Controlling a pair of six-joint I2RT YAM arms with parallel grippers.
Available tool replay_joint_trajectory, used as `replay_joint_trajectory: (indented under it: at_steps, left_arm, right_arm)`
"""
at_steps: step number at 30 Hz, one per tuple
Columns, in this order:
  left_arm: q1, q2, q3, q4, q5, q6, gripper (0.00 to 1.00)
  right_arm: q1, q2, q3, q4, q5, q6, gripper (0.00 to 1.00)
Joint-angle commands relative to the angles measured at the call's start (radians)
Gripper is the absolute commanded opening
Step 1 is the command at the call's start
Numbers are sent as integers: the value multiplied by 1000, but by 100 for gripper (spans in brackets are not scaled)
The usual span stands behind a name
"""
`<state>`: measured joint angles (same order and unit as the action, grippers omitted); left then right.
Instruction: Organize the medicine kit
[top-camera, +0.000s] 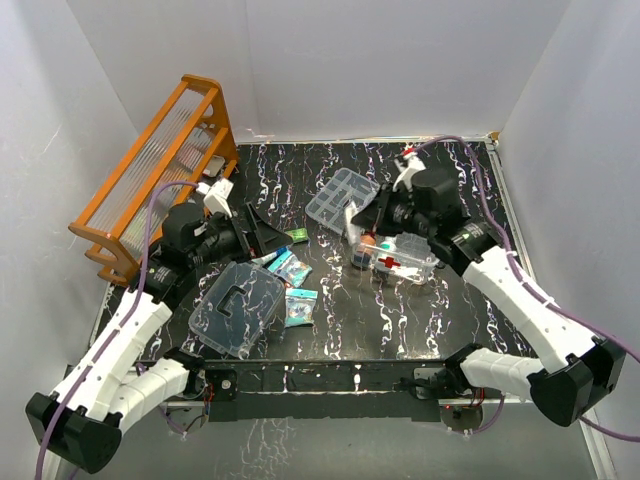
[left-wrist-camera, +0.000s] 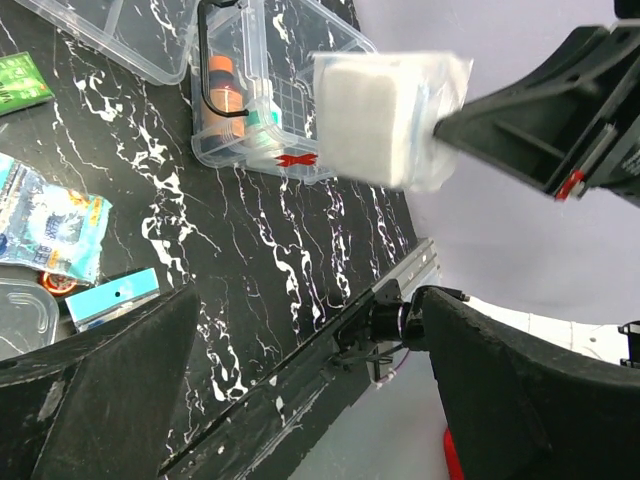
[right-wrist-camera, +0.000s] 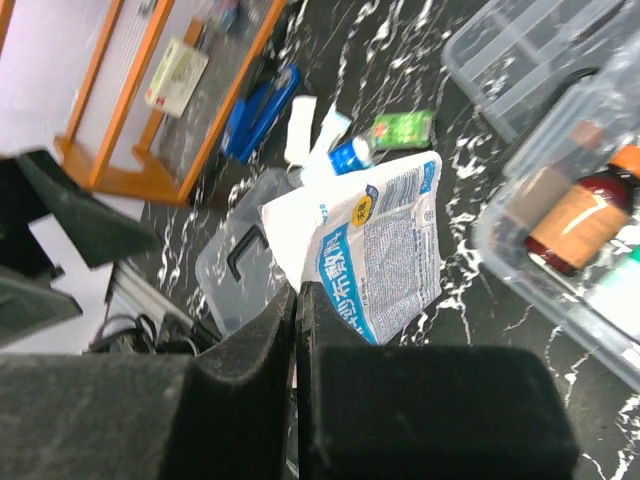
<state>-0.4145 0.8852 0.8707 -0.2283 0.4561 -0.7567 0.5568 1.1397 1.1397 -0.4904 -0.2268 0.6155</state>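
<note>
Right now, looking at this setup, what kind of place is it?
Most likely a robot test cell: plain white walls enclose a black marbled table, a left arm and right arm are bolted at its near edge, and a medicine kit sits beside loose packets.

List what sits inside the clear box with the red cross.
A brown, orange-capped bottle and something teal; the white packet in the right gripper hides one end.

The top camera looks down from high up at the near side and sees the whole table (top-camera: 400, 320). The left wrist camera sits low and close, looking across the table. The right wrist camera looks down from close too. All three see the clear box (top-camera: 395, 262).
</note>
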Motion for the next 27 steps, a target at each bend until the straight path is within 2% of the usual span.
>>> replay_joint_trajectory:
  at_steps: [1,7,12,17,22,24,27]
  left_arm:
    - [-1,12,3,27,62,-11,91]
    - [-2,25,-3,31,64,-14,91]
    - [-2,83,10,126,145,-84,91]
    - [-6,140,-38,410,234,-298,92]
    - [-63,147,-132,730,146,-564,93]
    - [-97,170,-131,806,118,-611,93]
    - [-145,226,-98,890,106,-637,93]
  right_arm:
    - [-108,-37,51,34,-21,77,0]
    - [-246,-73,37,-21,72,155,0]
    - [-268,-68,31,46,-170,142,0]
    - [-267,-89,31,165,-462,206,0]
    - [-267,-152,-41,457,-567,454,0]
    - [-267,-167,-81,595,-593,562,0]
    - [-267,-170,-93,669,-608,640,0]
